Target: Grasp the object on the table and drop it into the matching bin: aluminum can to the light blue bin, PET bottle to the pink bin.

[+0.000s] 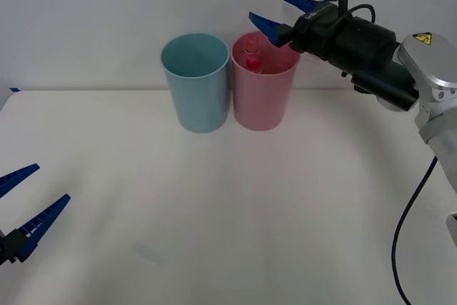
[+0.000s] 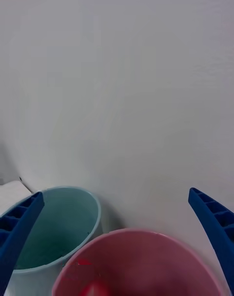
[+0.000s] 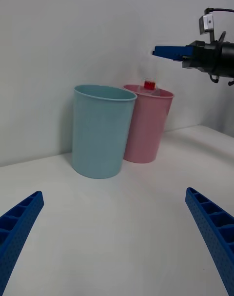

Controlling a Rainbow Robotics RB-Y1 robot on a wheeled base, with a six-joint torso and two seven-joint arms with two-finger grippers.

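While right claw (image 1: 281,14) gapes, PET bottle (image 1: 252,56) tops pink bin (image 1: 263,98).

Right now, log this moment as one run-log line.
PET bottle: in pink bin | right gripper: open, above bin | left gripper: open, parked low | light blue bin: beside pink

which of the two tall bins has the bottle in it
The tall round pink plastic bin; a red-capped clear bottle pokes above its rim. The light blue bin beside it holds none.
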